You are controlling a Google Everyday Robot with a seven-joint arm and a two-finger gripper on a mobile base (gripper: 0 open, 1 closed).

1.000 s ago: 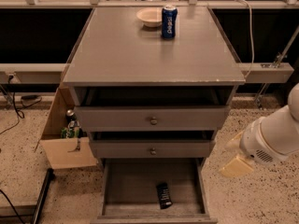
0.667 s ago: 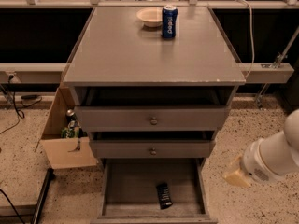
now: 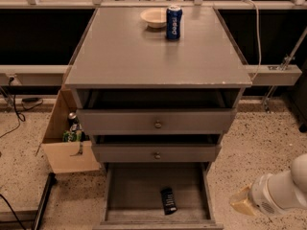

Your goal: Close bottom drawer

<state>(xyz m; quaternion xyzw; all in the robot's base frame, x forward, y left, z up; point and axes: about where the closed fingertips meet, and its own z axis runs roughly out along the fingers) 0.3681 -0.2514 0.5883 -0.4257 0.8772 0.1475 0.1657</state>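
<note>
The grey cabinet has three drawers. The bottom drawer is pulled far out toward me, its front edge at the lower border of the camera view. A small dark packet lies inside it. The top drawer and middle drawer stand slightly out, each with a round metal knob. My gripper, a yellowish tip on the white arm, hovers low at the right of the open bottom drawer, apart from it.
A blue can and a white bowl stand on the cabinet top at the back. An open cardboard box with bottles sits on the floor at the left. Cables run at the far left and along the right.
My arm has moved down and to the right, lower beside the open bottom drawer. The drawers have not moved.
</note>
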